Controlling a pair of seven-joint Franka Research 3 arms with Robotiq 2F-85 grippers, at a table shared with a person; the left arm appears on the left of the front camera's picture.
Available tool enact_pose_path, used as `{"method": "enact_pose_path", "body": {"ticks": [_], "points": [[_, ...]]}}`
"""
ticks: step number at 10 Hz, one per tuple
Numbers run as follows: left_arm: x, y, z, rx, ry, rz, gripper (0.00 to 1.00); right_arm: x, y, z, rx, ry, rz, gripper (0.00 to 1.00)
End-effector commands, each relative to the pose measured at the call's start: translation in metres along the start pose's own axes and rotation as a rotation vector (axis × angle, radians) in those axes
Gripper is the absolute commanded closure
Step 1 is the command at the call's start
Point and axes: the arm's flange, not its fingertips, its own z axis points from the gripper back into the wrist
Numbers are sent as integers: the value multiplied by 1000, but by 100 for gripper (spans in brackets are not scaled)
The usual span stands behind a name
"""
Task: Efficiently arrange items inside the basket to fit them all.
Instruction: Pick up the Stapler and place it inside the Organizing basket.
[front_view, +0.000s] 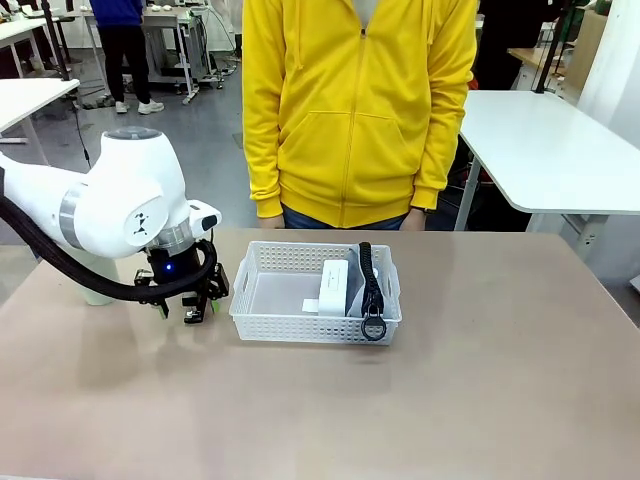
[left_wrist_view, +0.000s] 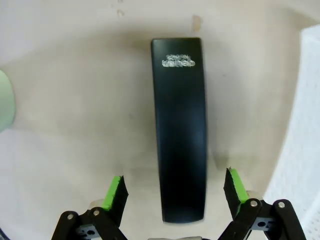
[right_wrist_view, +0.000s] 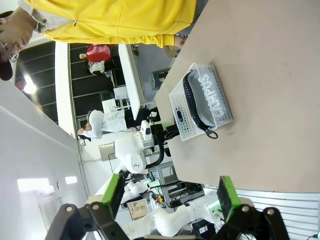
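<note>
Left gripper is hovering low over the table, jaws wide apart and clamping nothing. Its green pads are sitting either side of the near end of the black stapler, with a gap on each side. The stapler is lying flat on the table, running lengthways away from the gripper, outside the basket and just beside its left wall. The pale green cup is peeking in at the frame edge, well apart from the stapler. The right gripper is hanging high above the table, fingers spread, holding nothing. The basket is sitting mid-table. The white block is standing inside it near the middle, and the grey pouch is standing on edge just to the block's right, with its black ring hanging over the front rim. Left half of the basket floor is lying bare. A person in a yellow hoodie is standing at the far edge.
</note>
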Motion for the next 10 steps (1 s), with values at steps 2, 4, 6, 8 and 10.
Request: {"method": "enact_pose_path", "body": {"ticks": [2,4,6,8,10], "points": [[17,2,-14,11,-42,55,0,0,5,0,21,0,-1,0],[16,1,-9,20,-73,50,0,0,5,0,21,0,-1,0],[15,3,-9,31,-72,51,0,0,5,0,21,0,-1,0],[16,2,-7,43,-79,56,0,0,5,0,21,0,-1,0],[17,3,-3,42,-97,60,58,0,5,0,21,0,-1,0]]}}
